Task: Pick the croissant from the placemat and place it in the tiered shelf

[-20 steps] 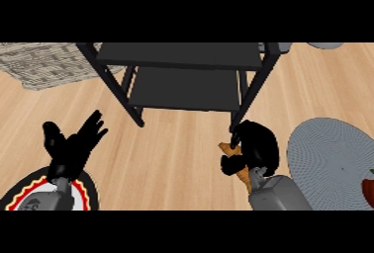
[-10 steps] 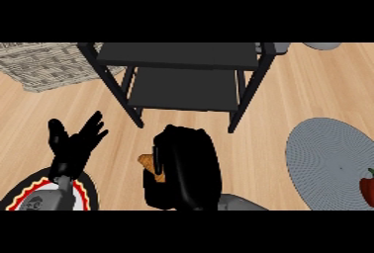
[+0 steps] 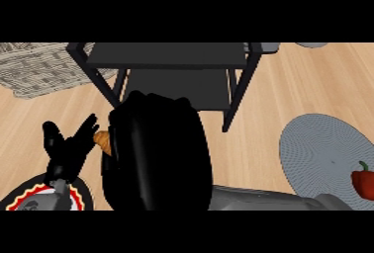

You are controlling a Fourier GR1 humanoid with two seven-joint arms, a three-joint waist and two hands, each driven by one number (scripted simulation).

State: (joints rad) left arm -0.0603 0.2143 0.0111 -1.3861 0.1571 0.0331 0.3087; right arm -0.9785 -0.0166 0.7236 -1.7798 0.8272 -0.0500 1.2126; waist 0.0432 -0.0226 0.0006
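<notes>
My right hand (image 3: 157,153) fills the middle of the head view, large and close, in front of the black tiered shelf (image 3: 171,54). Its fingers curl round the croissant (image 3: 104,141), of which only a small orange-brown tip shows at the hand's left edge. The grey round placemat (image 3: 321,150) lies at the right with no croissant on it. My left hand (image 3: 67,150) stands open at the lower left, fingers up, resting close beside the croissant's tip.
A red pepper (image 3: 363,179) sits on the placemat's right edge. A woven basket (image 3: 40,66) stands at the back left. A plate with a red and yellow rim (image 3: 33,197) lies under my left forearm. Bare wooden counter lies between shelf and placemat.
My right hand has carried the croissant from beside the placemat leftward and upward toward the camera, and now hides much of the shelf's lower tier. The left hand has stayed still.
</notes>
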